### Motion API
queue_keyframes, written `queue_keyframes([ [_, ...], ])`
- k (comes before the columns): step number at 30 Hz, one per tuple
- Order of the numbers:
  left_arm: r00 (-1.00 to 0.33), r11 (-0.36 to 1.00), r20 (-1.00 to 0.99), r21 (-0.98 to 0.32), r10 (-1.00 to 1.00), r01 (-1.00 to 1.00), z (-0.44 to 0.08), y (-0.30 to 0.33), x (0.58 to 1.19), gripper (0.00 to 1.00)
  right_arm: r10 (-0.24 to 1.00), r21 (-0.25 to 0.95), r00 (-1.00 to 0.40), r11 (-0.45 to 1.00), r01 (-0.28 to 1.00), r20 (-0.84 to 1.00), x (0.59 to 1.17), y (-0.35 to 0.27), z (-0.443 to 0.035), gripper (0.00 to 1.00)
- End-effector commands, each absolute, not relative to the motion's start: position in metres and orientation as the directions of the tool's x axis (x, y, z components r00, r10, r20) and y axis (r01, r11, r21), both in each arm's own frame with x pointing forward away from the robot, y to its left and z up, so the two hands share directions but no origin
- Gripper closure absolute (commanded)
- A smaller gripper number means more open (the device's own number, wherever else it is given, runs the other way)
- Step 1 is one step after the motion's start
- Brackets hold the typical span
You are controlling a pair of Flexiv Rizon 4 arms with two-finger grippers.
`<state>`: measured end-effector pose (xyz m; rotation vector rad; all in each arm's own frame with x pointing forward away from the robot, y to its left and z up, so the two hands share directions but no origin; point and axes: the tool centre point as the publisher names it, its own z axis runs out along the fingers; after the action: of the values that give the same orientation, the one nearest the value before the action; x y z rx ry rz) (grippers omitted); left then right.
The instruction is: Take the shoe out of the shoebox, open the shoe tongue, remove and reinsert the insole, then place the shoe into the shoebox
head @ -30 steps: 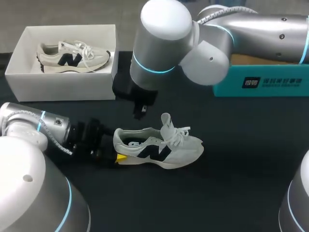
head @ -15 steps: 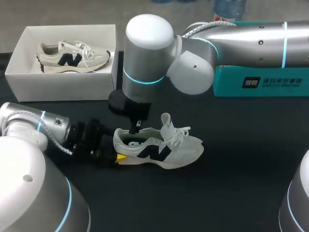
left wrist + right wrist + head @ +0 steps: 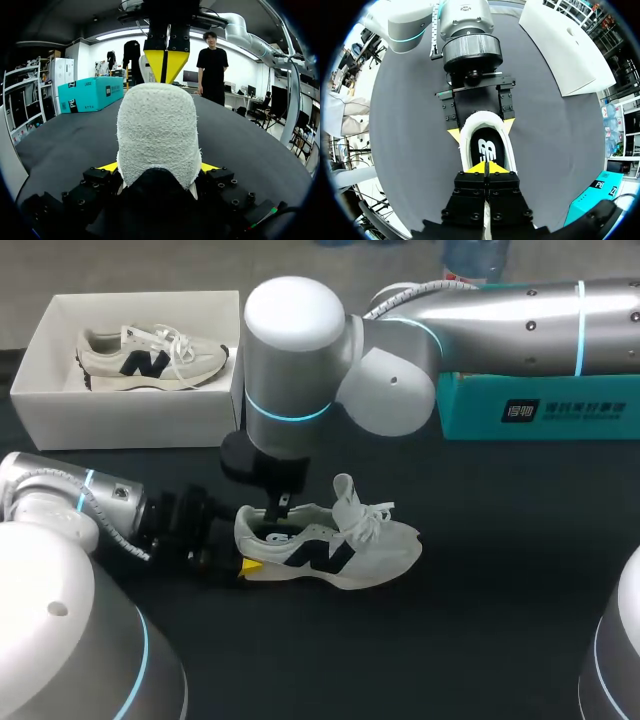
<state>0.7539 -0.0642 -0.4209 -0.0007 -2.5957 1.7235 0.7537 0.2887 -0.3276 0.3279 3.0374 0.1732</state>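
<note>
Right gripper (image 3: 274,506) lowered to just above shoe (image 3: 345,548) heel opening

White print on a dark label is showing on the teal cardboard box (image 3: 560,410), too small for reading. Dark emblems are marking the cream fabric sneaker (image 3: 330,545) and its boxed twin sneaker (image 3: 150,358); a white emblem is marking the black insole (image 3: 486,148).

Black table (image 3: 500,590): white shoebox (image 3: 130,420) far left (open-topped), teal box (image 3: 540,410) far right, white sneaker (image 3: 370,545) centre.
</note>
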Motion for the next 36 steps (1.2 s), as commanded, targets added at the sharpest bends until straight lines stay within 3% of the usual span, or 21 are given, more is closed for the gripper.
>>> queue_keyframes([
  [1, -1.0, 0.391, 0.021, -0.92, 0.014, -0.014, -0.423, -0.062, 0.754, 1.0, 0.197, 0.07, -0.977, 0.979, 0.192, -0.077, 0.754, 0.287, -0.334, 1.0],
  [5, -1.0, 0.391, 0.021, -0.92, 0.014, -0.014, -0.423, -0.062, 0.754, 1.0, 0.186, 0.026, -0.979, 0.983, 0.184, -0.085, 0.753, 0.276, -0.342, 1.0],
  [36, -1.0, 0.391, 0.021, -0.92, 0.014, -0.014, -0.423, -0.062, 0.754, 1.0, 0.2, 0.006, -0.98, 0.98, 0.2, -0.001, 0.761, 0.25, -0.385, 1.0],
])
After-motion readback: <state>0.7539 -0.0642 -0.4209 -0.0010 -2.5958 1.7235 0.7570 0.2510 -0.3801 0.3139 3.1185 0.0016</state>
